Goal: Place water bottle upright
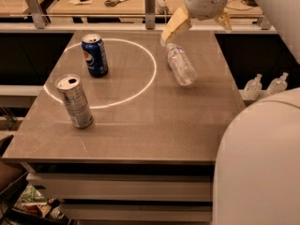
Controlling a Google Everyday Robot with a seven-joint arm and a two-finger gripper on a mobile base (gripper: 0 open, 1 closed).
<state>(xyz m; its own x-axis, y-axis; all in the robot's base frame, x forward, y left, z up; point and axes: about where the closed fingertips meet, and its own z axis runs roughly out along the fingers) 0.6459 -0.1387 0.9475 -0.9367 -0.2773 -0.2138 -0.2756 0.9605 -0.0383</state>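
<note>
The water bottle [180, 64] lies on its side on the grey table [140, 135], right of the middle, with its white cap end pointing to the far edge. My gripper [199, 25] hangs above the table's far edge, just behind and over the bottle's cap end. It is open and empty, with one tan finger [174, 28] at the left near the cap and the other at the right. It does not touch the bottle.
A blue Pepsi can [94, 55] and a silver can [75, 101] stand upright at the left, the Pepsi can inside a white ring mark and the silver can just outside it. Two small pump-top bottles [265, 85] stand on a shelf beyond the right edge. My white arm body [262, 163] fills the lower right.
</note>
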